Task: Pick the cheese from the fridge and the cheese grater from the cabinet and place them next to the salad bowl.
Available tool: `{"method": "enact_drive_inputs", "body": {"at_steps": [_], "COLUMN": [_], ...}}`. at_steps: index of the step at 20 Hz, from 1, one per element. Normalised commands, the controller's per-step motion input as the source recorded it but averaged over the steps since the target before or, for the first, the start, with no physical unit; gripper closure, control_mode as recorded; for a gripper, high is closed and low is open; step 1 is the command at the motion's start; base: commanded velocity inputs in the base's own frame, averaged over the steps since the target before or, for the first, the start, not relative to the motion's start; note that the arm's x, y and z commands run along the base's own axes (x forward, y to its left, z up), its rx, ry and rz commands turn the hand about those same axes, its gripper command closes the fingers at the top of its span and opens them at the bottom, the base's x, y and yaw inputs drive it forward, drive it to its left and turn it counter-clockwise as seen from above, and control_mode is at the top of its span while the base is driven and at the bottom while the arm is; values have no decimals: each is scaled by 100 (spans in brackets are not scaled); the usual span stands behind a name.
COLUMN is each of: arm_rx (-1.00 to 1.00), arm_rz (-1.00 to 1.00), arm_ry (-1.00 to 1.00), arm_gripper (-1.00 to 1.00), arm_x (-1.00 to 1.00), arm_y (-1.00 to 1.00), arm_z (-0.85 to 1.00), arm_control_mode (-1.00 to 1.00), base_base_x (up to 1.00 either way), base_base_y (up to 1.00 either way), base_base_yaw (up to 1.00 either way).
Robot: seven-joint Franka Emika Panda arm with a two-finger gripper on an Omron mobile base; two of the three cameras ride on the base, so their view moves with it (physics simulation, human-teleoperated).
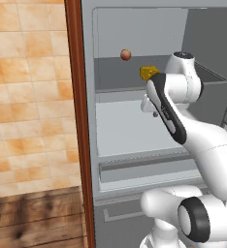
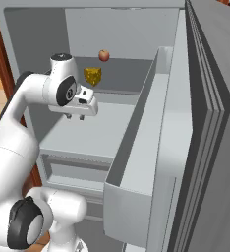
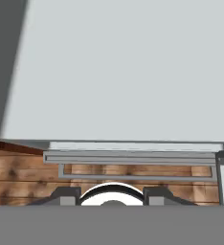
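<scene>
The fridge (image 1: 130, 128) stands open, its pale shelves bare in the middle. The cheese (image 1: 148, 72), a small yellow wedge, sits on the upper shelf toward the back; it is also seen as the cheese (image 2: 92, 75) just beyond my wrist. My gripper (image 2: 75, 116) points down over the middle shelf (image 3: 114, 72), in front of and below the cheese, apart from it. It is open, and the fingertips (image 3: 66, 196) have nothing between them. From the left the gripper (image 1: 153, 112) is partly hidden by my arm. The cheese grater, the cabinet and the salad bowl are out of view.
A small round reddish fruit (image 1: 126, 54) lies on the upper shelf behind and left of the cheese. The open fridge door (image 2: 205, 123) with its grey bin (image 2: 136, 162) closes off the right side. A brown wooden upright (image 1: 74, 97) and a tiled wall (image 1: 28, 97) are left.
</scene>
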Motion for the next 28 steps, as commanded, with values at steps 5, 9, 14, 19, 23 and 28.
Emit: {"method": "enact_drive_inputs", "body": {"at_steps": [5, 9, 14, 19, 23, 28], "arm_rx": [0, -5, 0, 0, 0, 0], "arm_rz": [-3, -12, -5, 0, 0, 3], "arm_ry": [-1, 0, -9, -20, -25, -5], "arm_gripper": [-100, -100, -100, -100, -100, -100], "arm_x": [-4, -13, -1, 21, 30, 58], "arm_y": [3, 2, 0, 0, 0, 0], "arm_z": [-7, 19, 69, 54, 32, 14], "arm_control_mode": [-100, -100, -100, -100, -100, -100], "base_base_x": [0, 0, 0, 0, 0, 0], "base_base_y": [0, 0, 0, 0, 0, 0], "base_base_yaw": [0, 0, 0, 0, 0, 0]}}
